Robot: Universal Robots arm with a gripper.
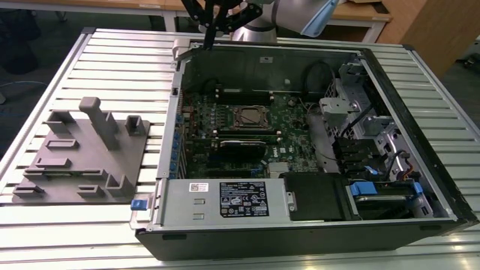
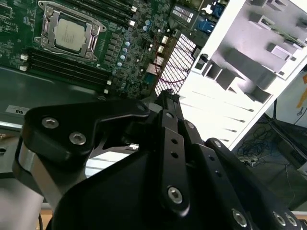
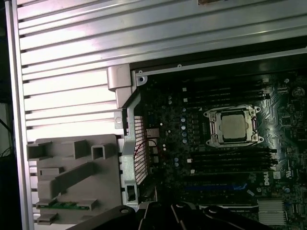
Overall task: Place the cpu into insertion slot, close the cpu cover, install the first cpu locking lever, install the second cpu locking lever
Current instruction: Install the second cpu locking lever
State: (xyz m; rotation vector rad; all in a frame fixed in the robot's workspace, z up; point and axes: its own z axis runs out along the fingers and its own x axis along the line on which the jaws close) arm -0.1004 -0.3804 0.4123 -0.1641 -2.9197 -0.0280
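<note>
The cpu [image 1: 250,117] lies flat in the insertion slot in the middle of the green motherboard [image 1: 289,140], its silvery top facing up; both wrist views show it too [image 2: 68,33] [image 3: 235,125]. The cpu cover [image 3: 214,127] lies down around it as a metal frame [image 2: 92,34], hiding most of the slot. How the locking levers stand I cannot tell. My gripper [image 1: 212,44] hangs high over the case's far corner on the exterior view's left, well away from the cpu. Its black fingers [image 2: 166,94] are shut with nothing between them.
The open computer case [image 1: 180,112] lies on a slatted metal table [image 1: 112,62]. A grey moulded fixture [image 1: 82,152] sits beside it on the exterior view's left. A labelled power supply [image 1: 240,199] fills the near side, and drive cages and cables [image 1: 360,129] crowd the right.
</note>
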